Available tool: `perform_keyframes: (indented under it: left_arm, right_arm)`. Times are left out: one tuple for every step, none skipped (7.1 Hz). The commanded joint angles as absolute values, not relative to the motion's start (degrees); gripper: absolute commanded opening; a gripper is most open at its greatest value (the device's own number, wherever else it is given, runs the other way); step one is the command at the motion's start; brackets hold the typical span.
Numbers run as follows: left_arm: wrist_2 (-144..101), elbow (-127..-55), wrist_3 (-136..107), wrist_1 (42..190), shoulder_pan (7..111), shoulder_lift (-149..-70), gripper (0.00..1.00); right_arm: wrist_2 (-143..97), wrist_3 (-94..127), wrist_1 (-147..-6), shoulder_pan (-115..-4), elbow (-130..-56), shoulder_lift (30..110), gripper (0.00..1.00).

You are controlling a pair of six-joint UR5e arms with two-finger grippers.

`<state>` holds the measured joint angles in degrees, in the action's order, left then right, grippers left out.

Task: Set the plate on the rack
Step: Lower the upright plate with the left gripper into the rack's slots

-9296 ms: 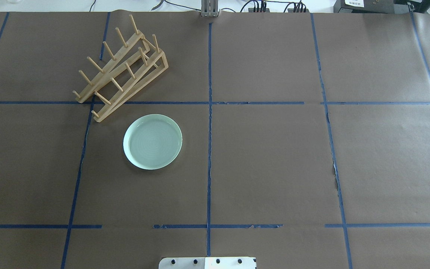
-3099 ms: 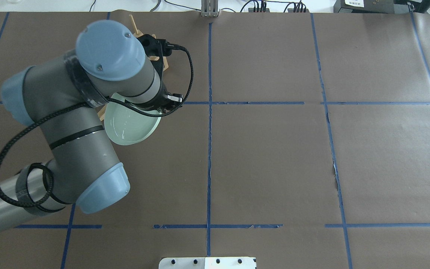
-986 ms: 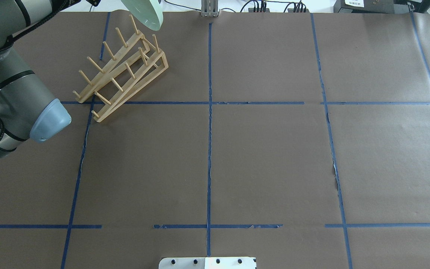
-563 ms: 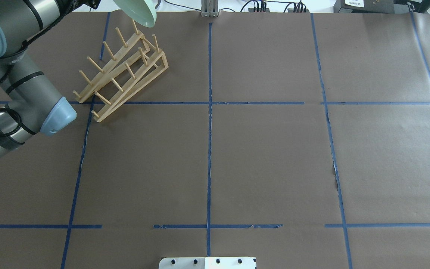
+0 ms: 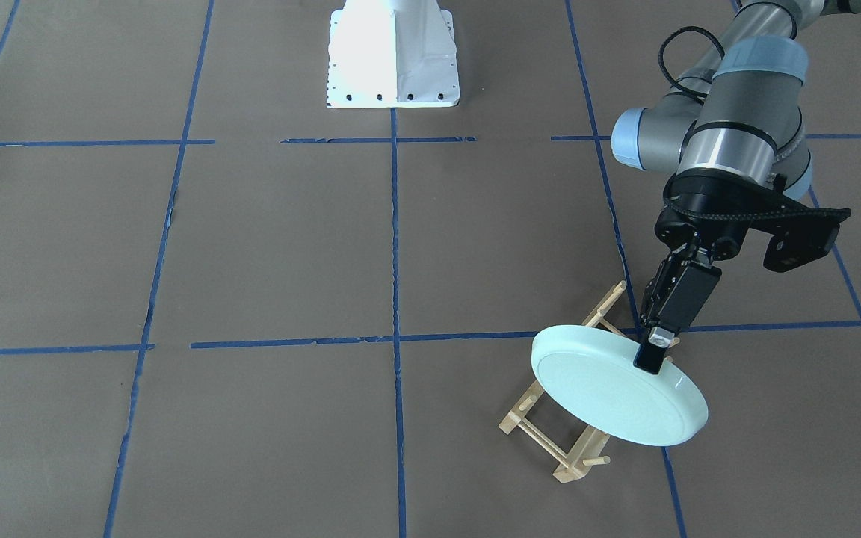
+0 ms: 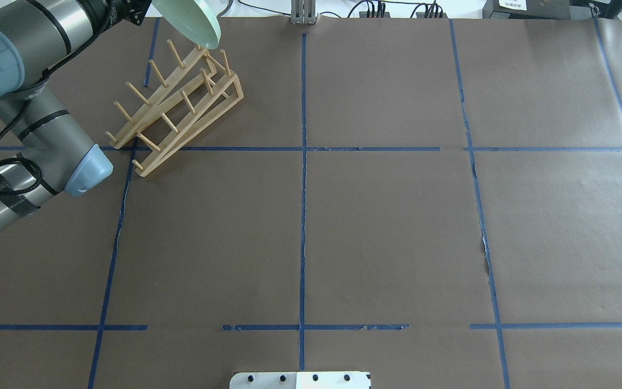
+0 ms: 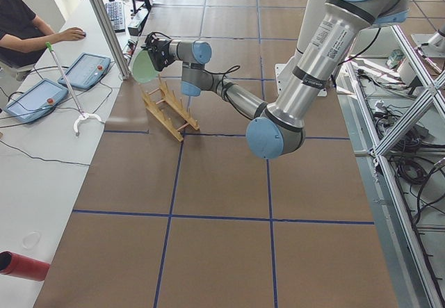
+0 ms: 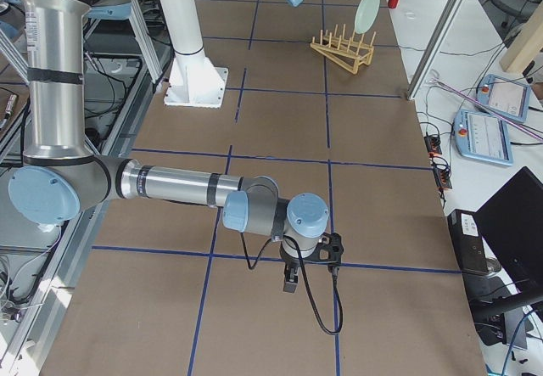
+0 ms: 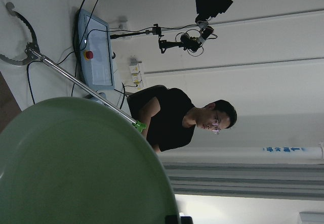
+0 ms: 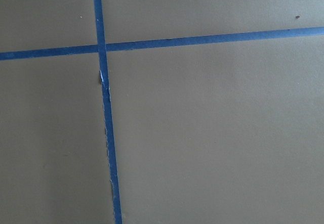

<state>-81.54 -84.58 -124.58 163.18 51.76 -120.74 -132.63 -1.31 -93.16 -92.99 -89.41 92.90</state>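
Plate (image 5: 610, 400) tilted over rack (image 5: 523, 409), left claw (image 5: 652, 359) clamped on its rim, right claw (image 8: 289, 283) — empty; open or closed, cannot tell.

We are in a robotics lab: robot arms (image 7: 316, 51) and a white mounting pedestal (image 5: 392, 52) at a table (image 6: 386, 227) papered brown and gridded with blue tape (image 6: 303, 216). In the side view's upper left are 2 teach pendants (image 7: 89, 68) and an operator (image 7: 21, 23) at a keyboard (image 7: 115, 16).
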Motion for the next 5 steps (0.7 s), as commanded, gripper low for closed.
perform_keyframes:
  left_arm:
    - [-79.8,-82.8,-124.8,164.7,50.7,-120.8,0.0]
    - [-78.2,-82.0,-124.9,165.8,49.6,-120.7,0.0]
    - [-78.0,-81.6,-124.9,166.2,49.4,-120.7,0.0]
    - [-78.0,-81.4,-124.9,166.2,49.3,-120.6,0.0]
    - [-78.0,-80.5,-124.9,166.3,49.1,-120.6,0.0]
  right_arm:
    - [-132.6,-1.3,-93.2,-93.0,-89.5,92.9,1.0]
    - [-132.6,-1.3,-93.2,-93.0,-89.4,92.9,1.0]
    - [-132.6,-1.3,-93.2,-93.0,-89.5,92.9,1.0]
    - [-132.6,-1.3,-93.2,-93.0,-89.4,92.9,1.0]
    - [-132.6,-1.3,-93.2,-93.0,-89.5,92.9,1.0]
